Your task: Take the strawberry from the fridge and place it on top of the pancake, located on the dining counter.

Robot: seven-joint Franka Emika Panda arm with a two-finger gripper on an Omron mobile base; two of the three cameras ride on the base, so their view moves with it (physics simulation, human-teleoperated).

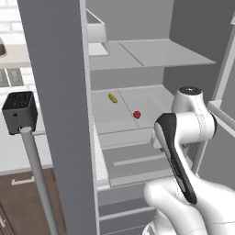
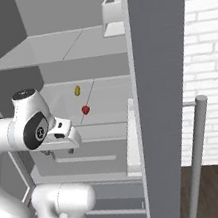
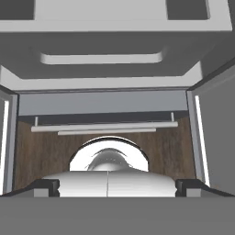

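The fridge (image 1: 59,92) stands open with both doors swung wide. On its middle pale shelf lies the strawberry (image 1: 137,114), small and red, seen from the other side as the strawberry (image 2: 85,109). My gripper (image 2: 58,152) hangs below and in front of that shelf, pointing down at the lower drawers. It is open, and the hand view shows my gripper (image 3: 118,187) with its dark fingertips (image 3: 48,187) far apart and nothing between them. The strawberry sits above and behind the hand, untouched. The pancake and the dining counter are out of view.
A small yellow oblong item (image 1: 112,97) lies further back on the same shelf. A white door bin (image 2: 111,9) hangs high up. Long bar handles (image 1: 39,174) stick out from the doors. A black toaster (image 1: 19,111) stands on the wall counter at left.
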